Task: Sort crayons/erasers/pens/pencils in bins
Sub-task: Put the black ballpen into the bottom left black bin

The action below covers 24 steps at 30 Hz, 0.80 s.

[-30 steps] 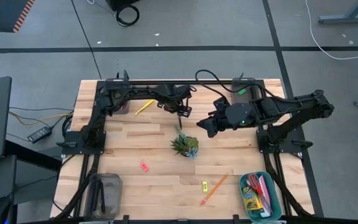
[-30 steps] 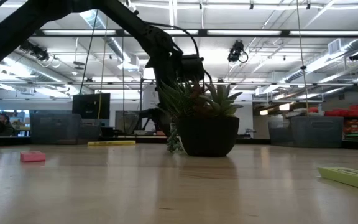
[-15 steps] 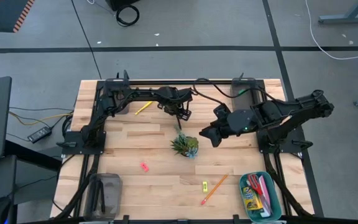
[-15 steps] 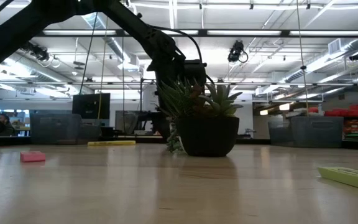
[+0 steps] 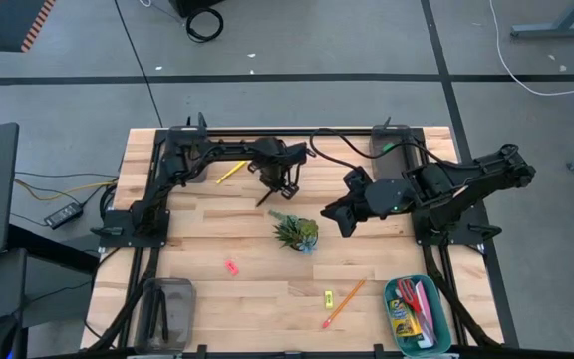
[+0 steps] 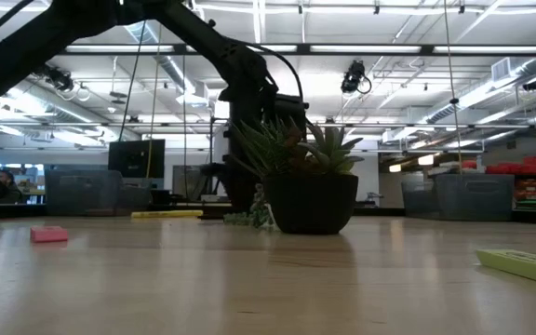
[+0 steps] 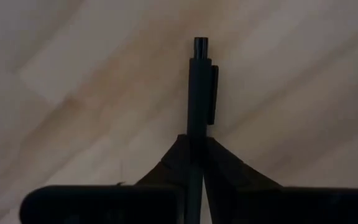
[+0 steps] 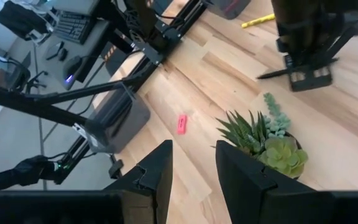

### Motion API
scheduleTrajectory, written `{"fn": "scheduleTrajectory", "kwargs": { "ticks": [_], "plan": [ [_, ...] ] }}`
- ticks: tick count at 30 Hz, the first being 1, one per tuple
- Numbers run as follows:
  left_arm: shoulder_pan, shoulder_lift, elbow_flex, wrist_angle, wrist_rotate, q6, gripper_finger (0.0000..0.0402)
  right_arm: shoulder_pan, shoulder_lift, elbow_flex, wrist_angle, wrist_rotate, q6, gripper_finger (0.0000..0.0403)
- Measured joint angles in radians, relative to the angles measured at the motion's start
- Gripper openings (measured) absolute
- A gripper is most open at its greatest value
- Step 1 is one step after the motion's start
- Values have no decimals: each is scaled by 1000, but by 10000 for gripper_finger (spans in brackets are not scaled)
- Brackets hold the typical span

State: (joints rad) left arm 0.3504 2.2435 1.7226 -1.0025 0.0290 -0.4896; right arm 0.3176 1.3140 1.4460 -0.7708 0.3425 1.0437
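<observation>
- Left gripper (image 5: pixel 283 180) sits over the far-middle of the table (image 5: pixel 207 239), fingers pinched on a black pen (image 7: pixel 200 93). In the left wrist view the pen pokes straight out between the two fingers, clip visible, bare wood behind it.
- From the high view the pen looks lifted and slanted rather than lying flat, though that's hard to call for sure.
- Right gripper (image 5: pixel 335 213) hangs just beside the little potted plant (image 5: pixel 296 232); fingers (image 8: pixel 240 174) are apart with nothing between them.
- Yellow pencil (image 5: pixel 231 172) lies near the far edge, close to the left arm.
- Pink eraser (image 5: pixel 232 267) is on the near-left part of the table, yellow eraser (image 5: pixel 328 297) near-right, with an orange pencil (image 5: pixel 343 304) just beside it.
- Teal bin (image 5: pixel 444 317) at the near-right corner holds the crayon box (image 5: pixel 401 317) and some other bits.
- Translucent grey bin (image 5: pixel 167 299) sits at the near-left corner, and a dark grey bin (image 5: pixel 193 173) at the far-left, mostly under the arm.
</observation>
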Motion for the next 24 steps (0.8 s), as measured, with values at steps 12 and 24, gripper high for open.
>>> {"fn": "scheduleTrajectory", "kwargs": {
  "ticks": [12, 24],
  "plan": [
    [-57, -82, 225, -395, -3, 321, 29, -1, 0, 0, 0, 92, -93, 129],
    [-155, -407, 102, -459, -19, 203, 29, -1, 0, 0, -1, 126, -166, 129]
  ]
}}
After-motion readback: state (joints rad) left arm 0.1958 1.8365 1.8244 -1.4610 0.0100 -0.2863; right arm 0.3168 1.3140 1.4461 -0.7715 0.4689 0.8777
